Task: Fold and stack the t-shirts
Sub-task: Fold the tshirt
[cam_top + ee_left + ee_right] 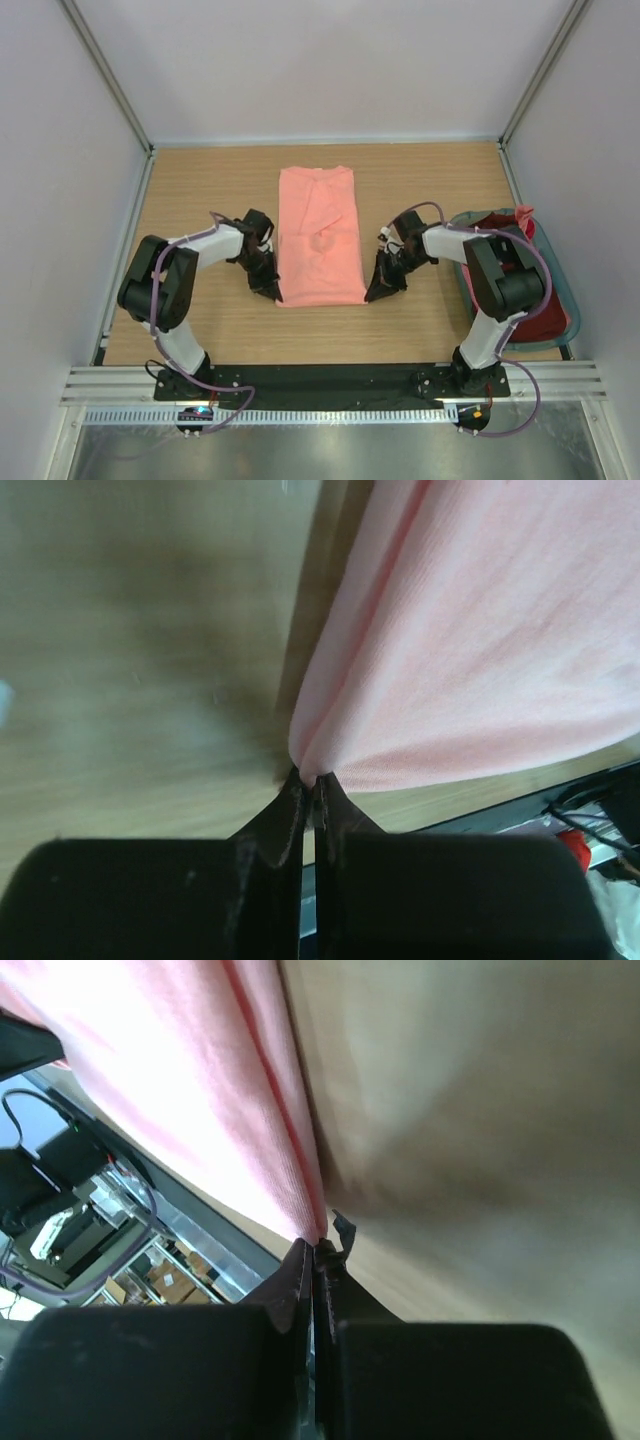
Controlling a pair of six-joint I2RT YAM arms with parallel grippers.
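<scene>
Only the lengthwise folds look done so far: the salmon-pink t-shirt (318, 235) is laid as a narrow strip mid-table, with its near corners pinched tight by the left gripper (308, 780) and the right gripper (312, 1250). The crosswise fold isn't made yet, nothing is stacked, and a maroon t-shirt (548, 318) is left in the basket (572, 310).

The left gripper (309, 785) pinches a corner of the pink shirt (480, 640). The shirt lies on the wooden table (140, 660).
</scene>
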